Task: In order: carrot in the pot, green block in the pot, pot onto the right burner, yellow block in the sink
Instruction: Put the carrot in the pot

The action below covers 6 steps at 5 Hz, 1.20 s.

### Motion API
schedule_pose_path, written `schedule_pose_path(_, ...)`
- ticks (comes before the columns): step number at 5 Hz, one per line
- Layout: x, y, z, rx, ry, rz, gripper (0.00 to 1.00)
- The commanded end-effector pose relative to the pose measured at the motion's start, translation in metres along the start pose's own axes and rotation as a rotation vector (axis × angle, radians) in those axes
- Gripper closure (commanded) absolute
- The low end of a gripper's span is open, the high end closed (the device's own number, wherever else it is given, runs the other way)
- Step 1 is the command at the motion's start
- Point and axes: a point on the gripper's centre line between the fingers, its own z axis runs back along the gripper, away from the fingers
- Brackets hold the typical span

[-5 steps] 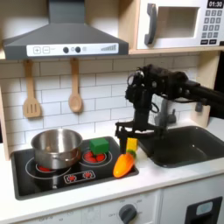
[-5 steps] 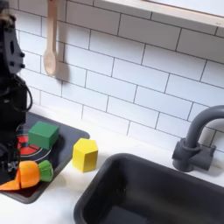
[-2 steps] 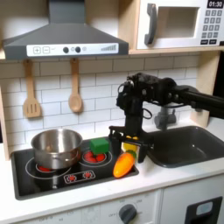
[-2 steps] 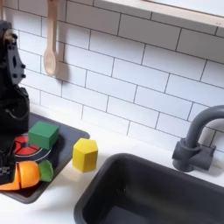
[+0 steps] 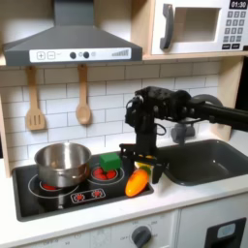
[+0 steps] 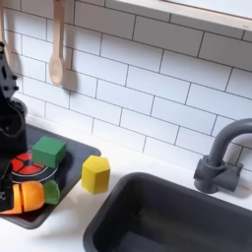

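This is a toy play kitchen, built small like a child's set. In the first exterior view a grey range hood [image 5: 66, 41] hangs over a black toy cooktop [image 5: 82, 184] with red glowing burner rings, and a microwave [image 5: 201, 26] sits high on the right. White subway tiles [image 6: 157, 84] cover the far wall in both exterior views, with a wooden spoon [image 5: 83, 95] and a wooden spatula [image 5: 35, 102] hanging on them. To the right a dark grey sink [image 6: 172, 219] with a curved faucet [image 6: 222, 157] is set into the white tabletop [image 6: 74, 224]. An oven knob [image 5: 142, 235] shows on the near front.
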Motion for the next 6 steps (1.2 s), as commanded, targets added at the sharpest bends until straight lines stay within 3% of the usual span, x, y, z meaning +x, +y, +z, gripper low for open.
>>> schedule_pose_path(1,0.006,0.003,-0.004,0.013,-0.046,0.018,0.00)
schedule_pose_path(3,0.014,0.003,-0.006,-0.004,-0.054,0.025,0.00)
schedule_pose_path(6,0.026,0.002,-0.015,-0.002,-0.051,0.023,0.00)
